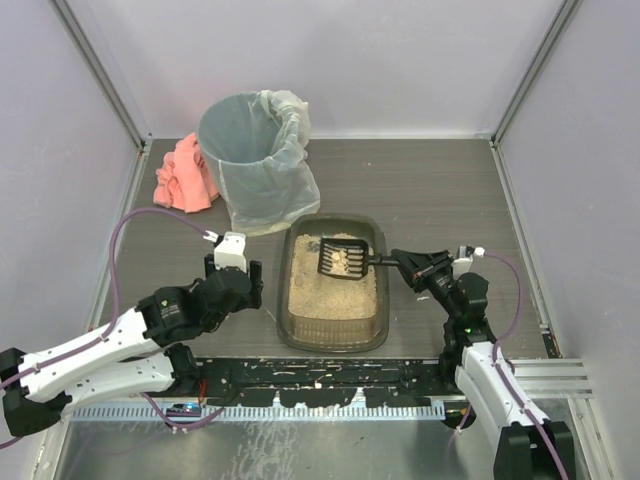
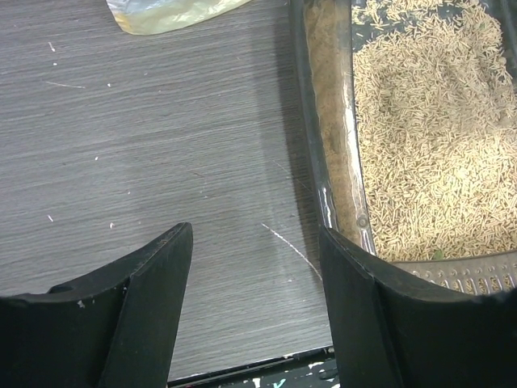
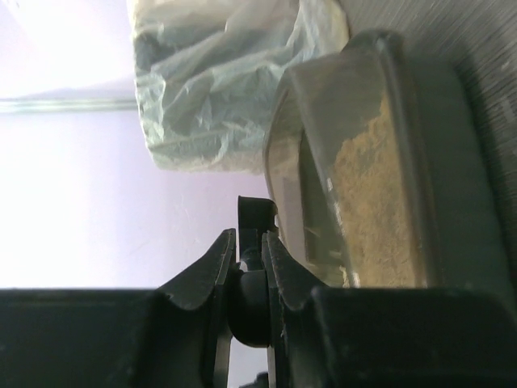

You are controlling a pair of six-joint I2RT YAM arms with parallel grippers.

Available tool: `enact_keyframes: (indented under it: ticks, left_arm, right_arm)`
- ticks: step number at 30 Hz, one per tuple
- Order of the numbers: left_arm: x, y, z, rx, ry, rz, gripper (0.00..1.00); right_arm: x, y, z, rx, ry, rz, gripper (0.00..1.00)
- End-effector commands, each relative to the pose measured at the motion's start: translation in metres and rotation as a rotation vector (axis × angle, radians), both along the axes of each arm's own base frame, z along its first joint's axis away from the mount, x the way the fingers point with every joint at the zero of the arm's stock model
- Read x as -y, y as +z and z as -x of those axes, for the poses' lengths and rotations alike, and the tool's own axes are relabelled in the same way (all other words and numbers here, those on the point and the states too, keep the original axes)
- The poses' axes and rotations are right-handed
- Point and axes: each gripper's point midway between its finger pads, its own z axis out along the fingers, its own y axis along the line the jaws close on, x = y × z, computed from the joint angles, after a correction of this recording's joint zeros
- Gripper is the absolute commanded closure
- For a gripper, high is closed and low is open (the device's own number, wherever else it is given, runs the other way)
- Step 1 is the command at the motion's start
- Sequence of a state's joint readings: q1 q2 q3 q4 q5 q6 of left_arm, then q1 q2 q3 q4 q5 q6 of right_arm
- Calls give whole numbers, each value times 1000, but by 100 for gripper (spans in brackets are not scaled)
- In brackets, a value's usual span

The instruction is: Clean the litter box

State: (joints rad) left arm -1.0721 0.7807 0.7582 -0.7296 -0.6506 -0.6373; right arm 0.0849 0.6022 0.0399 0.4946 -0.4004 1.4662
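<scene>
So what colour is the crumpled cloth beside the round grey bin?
The crumpled cloth is salmon pink, clearest in the top view.

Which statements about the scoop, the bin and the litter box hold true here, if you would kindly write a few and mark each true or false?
1. The right gripper is shut on the handle of the black slotted scoop. True.
2. The left gripper grips the litter box. False: its jaws stand open beside the box's left wall, with nothing between them.
3. The scoop's head is over the lined bin. False: it is over the far end of the litter box.
4. A pink cloth lies left of the bin. True.
5. The bin lies on its side. False: it stands upright behind the litter box.
</scene>
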Motion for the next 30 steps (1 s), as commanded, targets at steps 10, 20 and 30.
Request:
enact_keyframes:
  ticks: [10,20,30]
  left_arm:
    - [2,4,-4,18,16,18,35]
    - [1,2,-3,20,2,23,33]
    - [-2,1,-1,7,9,7,33]
  right_arm:
    - [-9,43,-2,152,67,59,99]
    - [8,22,-6,79,-31,19,99]
    - [-4,49,-8,158,31,91,99]
